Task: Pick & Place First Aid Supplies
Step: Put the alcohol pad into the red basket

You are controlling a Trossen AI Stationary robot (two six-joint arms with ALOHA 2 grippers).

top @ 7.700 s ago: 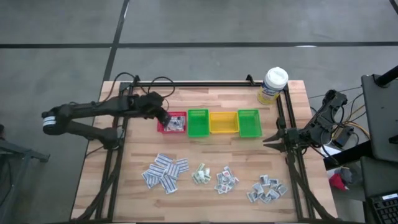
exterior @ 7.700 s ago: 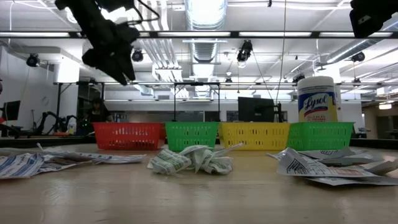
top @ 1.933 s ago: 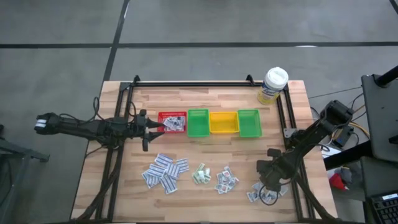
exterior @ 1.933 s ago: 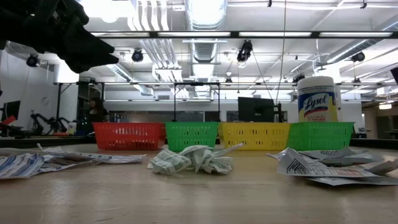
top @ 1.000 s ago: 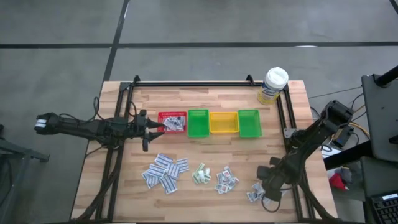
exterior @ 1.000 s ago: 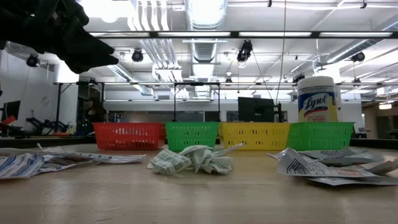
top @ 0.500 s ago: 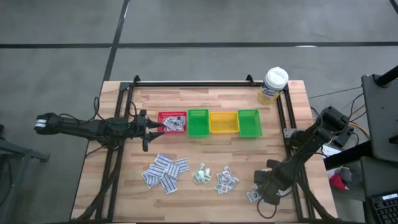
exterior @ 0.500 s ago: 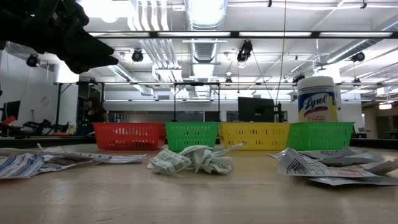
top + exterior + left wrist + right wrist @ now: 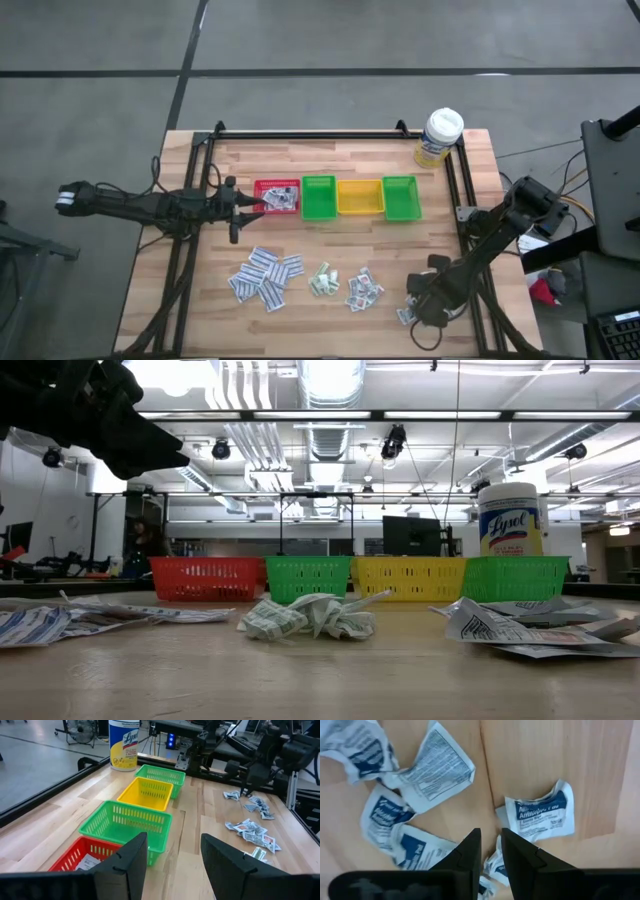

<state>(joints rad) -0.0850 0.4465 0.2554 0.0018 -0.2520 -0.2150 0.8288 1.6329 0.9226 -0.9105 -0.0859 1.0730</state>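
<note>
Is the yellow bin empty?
Yes, the left wrist view shows the yellow bin holding nothing, while the red bin next to the green one has a packet inside.

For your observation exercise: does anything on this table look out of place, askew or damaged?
Mostly tidy. The four bins stand in a straight row. Only the packets look crumpled and scattered, lying at odd angles.
</note>
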